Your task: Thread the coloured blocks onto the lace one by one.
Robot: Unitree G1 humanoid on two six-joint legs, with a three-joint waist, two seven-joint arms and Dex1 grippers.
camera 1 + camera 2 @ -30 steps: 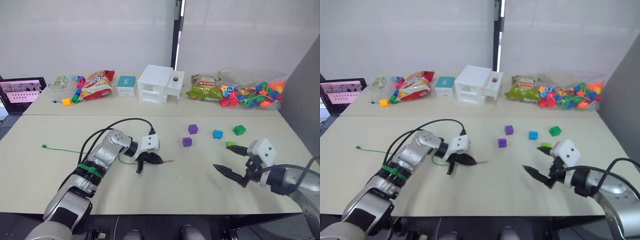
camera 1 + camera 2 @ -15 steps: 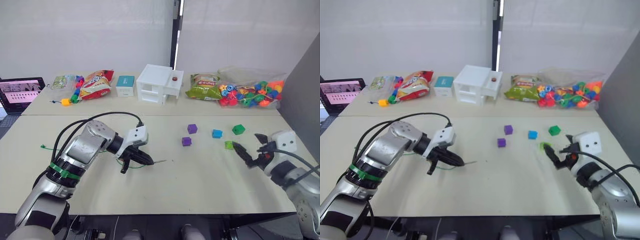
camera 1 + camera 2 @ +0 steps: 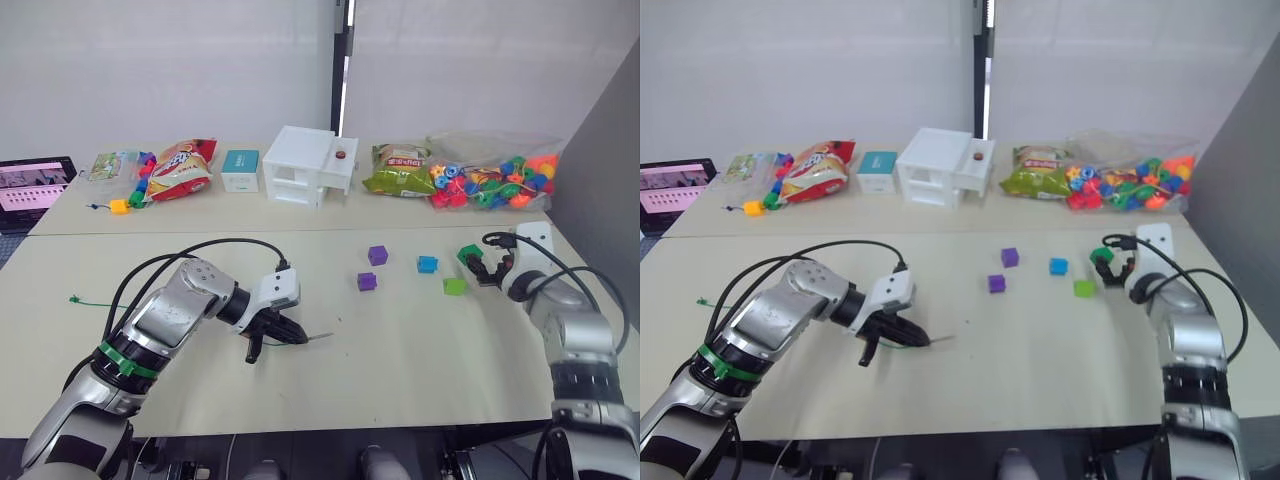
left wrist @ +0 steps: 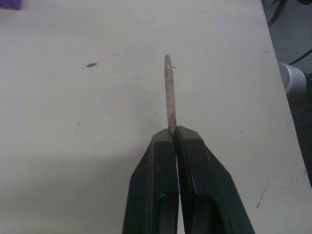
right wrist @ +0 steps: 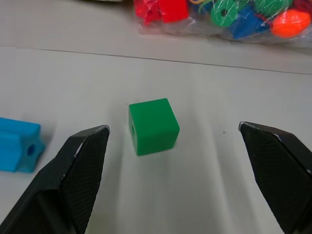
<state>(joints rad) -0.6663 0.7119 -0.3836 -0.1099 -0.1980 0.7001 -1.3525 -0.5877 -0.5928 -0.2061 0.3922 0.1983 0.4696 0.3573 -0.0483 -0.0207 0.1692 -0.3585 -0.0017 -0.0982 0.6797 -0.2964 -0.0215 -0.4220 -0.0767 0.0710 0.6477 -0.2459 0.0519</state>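
On the pale bench [image 3: 420, 350], the green lace [image 3: 105, 302] trails from its knotted end at far left toward the left tool [image 3: 296, 337], which is clenched on the cord's stiff greyish tip [image 4: 169, 92]; the tip pokes out past the closed fingers, just above the bench surface. To the right, two purple blocks [image 3: 377, 255] lie near each other mid-bench, one a little nearer the robot than the other. To the right of them sit the blue block [image 3: 427, 264] and the light green block [image 3: 454, 286]. At far right, the right tool [image 5: 170, 146] hovers released, its black fingers spread wide on either side of the dark green block [image 5: 153, 126], which rests on the bench untouched. A clear bag of multicoloured beads [image 3: 495, 185] lies along the far edge.
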